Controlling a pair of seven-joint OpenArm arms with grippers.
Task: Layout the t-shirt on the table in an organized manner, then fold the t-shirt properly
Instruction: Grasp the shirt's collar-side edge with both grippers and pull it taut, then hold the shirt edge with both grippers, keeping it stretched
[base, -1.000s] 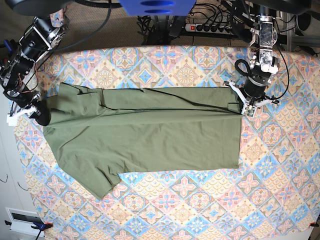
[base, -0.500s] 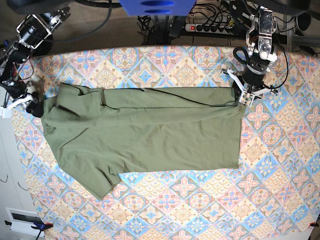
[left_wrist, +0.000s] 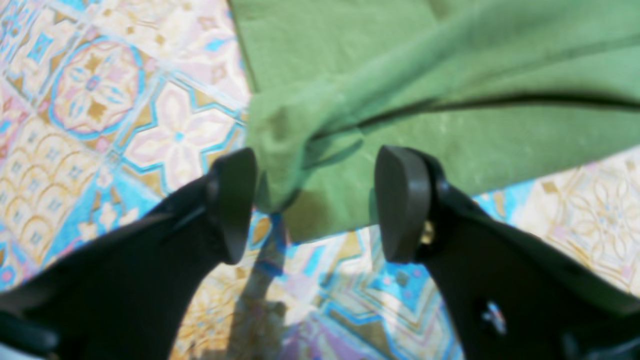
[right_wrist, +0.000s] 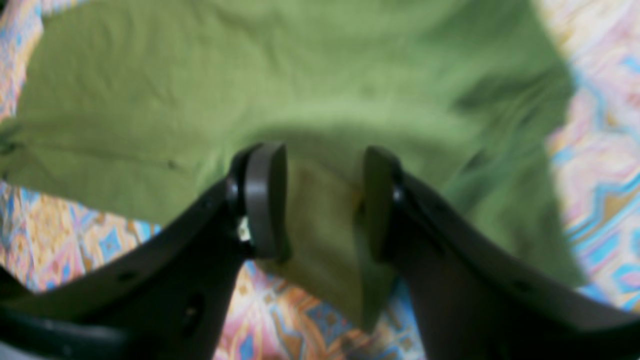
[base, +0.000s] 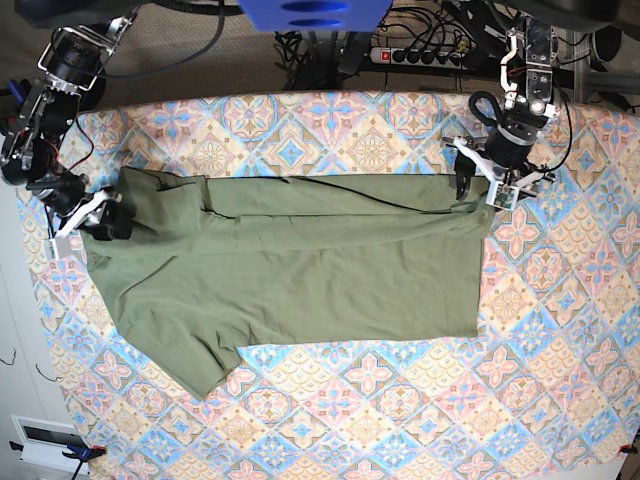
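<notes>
T-shirt (base: 290, 265), olive green, lies spread across the tiled counter (base: 560, 380), folded lengthwise with a sleeve sticking out toward the near edge. Left end effector (left_wrist: 315, 200) hangs over a bunched corner of the hem, jaws spread, the fabric between its pads (left_wrist: 400, 200) but not pinched. Right end effector (right_wrist: 320, 200) sits over the opposite end of the shirt, jaws parted, a flap of cloth between them; the blur hides whether either pad touches it.
</notes>
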